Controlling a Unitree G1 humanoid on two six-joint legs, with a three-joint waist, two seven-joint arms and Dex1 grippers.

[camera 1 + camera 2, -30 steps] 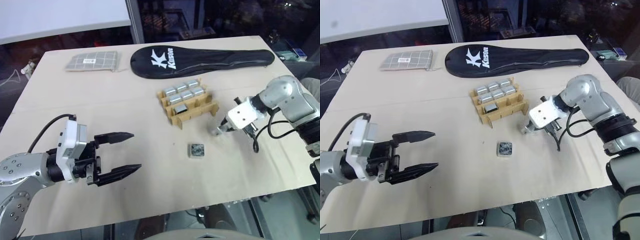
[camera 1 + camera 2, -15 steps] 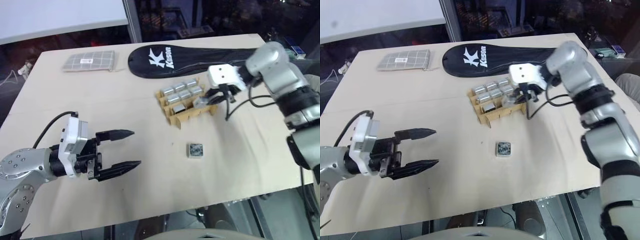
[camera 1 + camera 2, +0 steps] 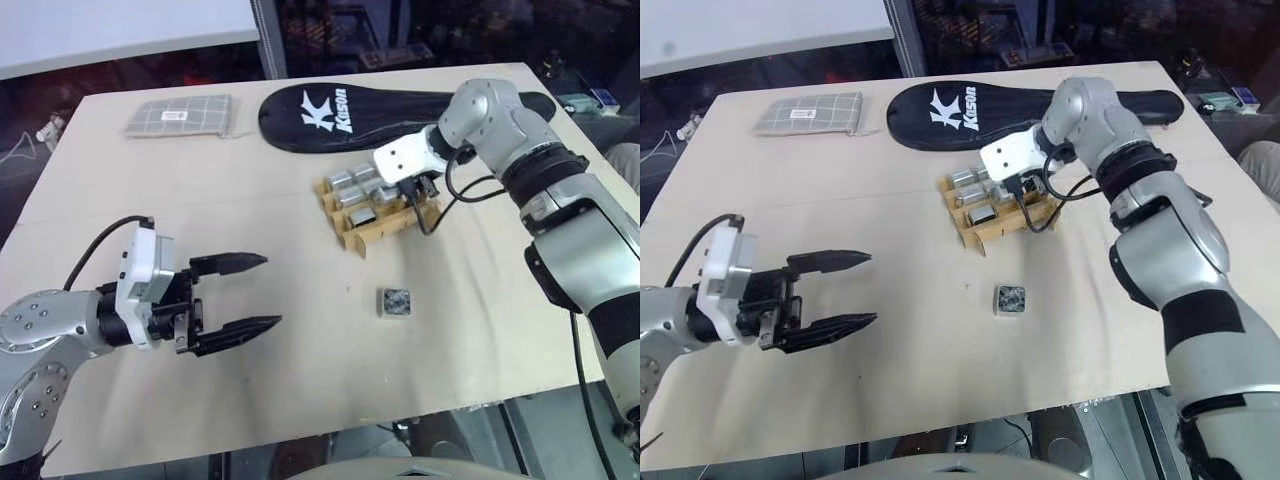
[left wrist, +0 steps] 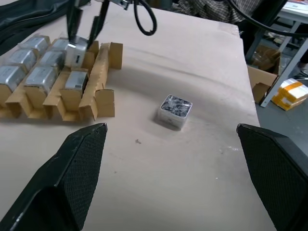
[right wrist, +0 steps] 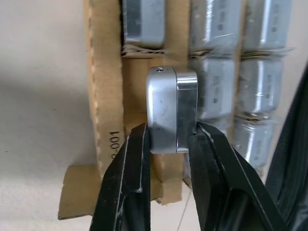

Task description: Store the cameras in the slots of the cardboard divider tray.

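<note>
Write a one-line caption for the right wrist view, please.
The right gripper holds a silver camera above the cardboard divider tray.

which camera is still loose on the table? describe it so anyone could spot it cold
Start at the cardboard divider tray in the middle of the tan table, just below the black Kason racket cover. Come toward the table's near edge, and a single camera lies alone on bare table. Unlike the silver cameras packed in the tray's slots, it sits outside the tray, with its dark speckled face up.
</note>
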